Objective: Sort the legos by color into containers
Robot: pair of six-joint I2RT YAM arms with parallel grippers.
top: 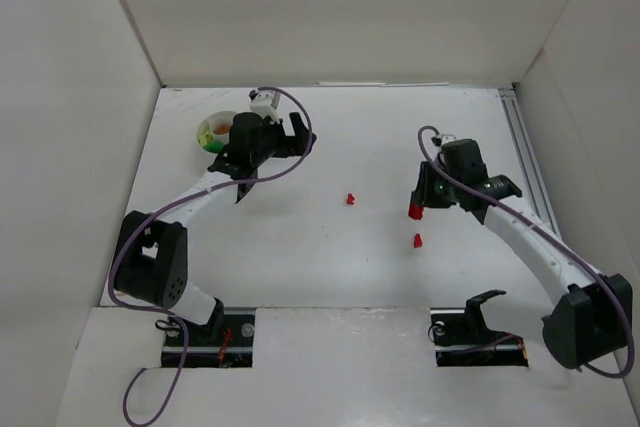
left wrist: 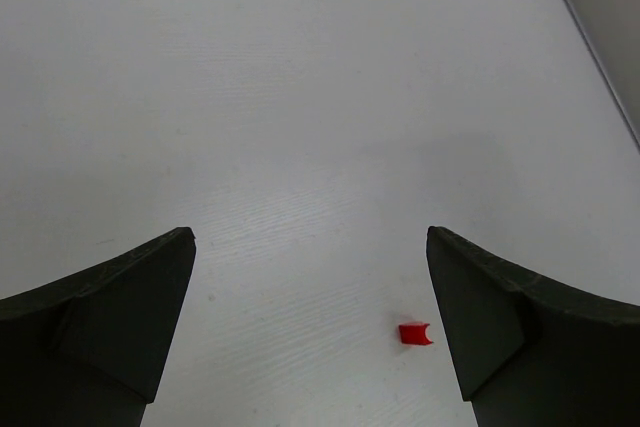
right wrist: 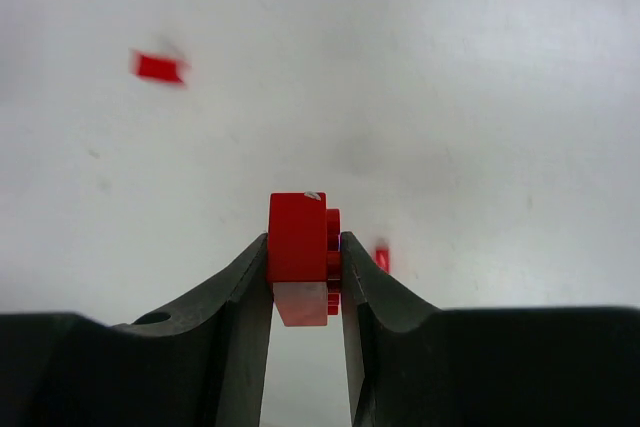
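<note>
My right jaws are clamped on 1 red lego (right wrist: 298, 237) over the right half of the desk (top: 330, 267). A 2nd red lego (top: 418, 240) lies just beside them on the near side; a 3rd red lego (top: 351, 199) sits toward the middle. My left jaws stand wide apart, holding nothing, next to the white dish (top: 201, 125), which holds green legos (top: 205, 138) and an orange lego (top: 218, 130). My left arm (top: 200, 197) covers the dish's right edge from above.

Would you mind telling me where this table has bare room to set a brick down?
Free: the far table strip between the left gripper and the right rail, and the near strip between the loose red bricks and the arm bases. Crowded: the dish beside the left gripper, and around the right gripper holding a red brick.
</note>
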